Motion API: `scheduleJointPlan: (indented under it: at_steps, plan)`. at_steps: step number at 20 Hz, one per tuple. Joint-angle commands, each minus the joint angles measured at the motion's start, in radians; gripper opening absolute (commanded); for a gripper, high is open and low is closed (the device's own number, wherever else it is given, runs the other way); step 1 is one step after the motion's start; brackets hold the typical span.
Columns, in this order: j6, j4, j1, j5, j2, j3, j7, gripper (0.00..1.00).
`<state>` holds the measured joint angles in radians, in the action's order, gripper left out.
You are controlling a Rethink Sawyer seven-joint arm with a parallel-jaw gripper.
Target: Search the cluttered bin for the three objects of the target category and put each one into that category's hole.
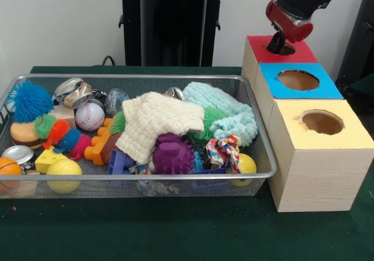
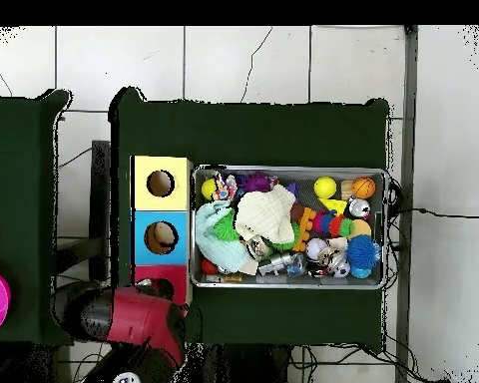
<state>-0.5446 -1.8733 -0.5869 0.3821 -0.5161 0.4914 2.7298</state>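
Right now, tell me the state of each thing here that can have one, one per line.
pincer: at the red box's hole, shut
red box: hole partly covered by the pincer
blue box: hole uncovered
yellow box: hole uncovered
wire basket: piled full of toys and cloths
cream cloth: crumpled over the toys
baseball: resting in the basket

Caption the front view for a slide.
Red-and-black arm's gripper dips into the red-topped wooden box's hole, beside a silver wire-mesh basket crammed with toys.
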Motion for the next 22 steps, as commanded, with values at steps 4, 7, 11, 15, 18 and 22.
scheduleJointPlan:
  at_steps: [4,7,11,15,18,22]
  plan:
    - [-0.096,0.097,-0.241,-0.256,0.025,0.281,0.068,0.0]
    - [-0.157,0.089,-0.228,-0.245,-0.064,0.256,0.046,0.0]
    - [-0.171,0.098,-0.153,-0.258,-0.157,0.226,-0.031,0.0]
    - [-0.031,0.067,0.001,-0.277,-0.18,0.113,-0.114,0.0]
    - [0.045,0.074,0.078,-0.321,-0.163,0.075,-0.143,0.0]
    - [0.159,0.105,0.15,-0.414,-0.119,0.056,-0.146,0.0]
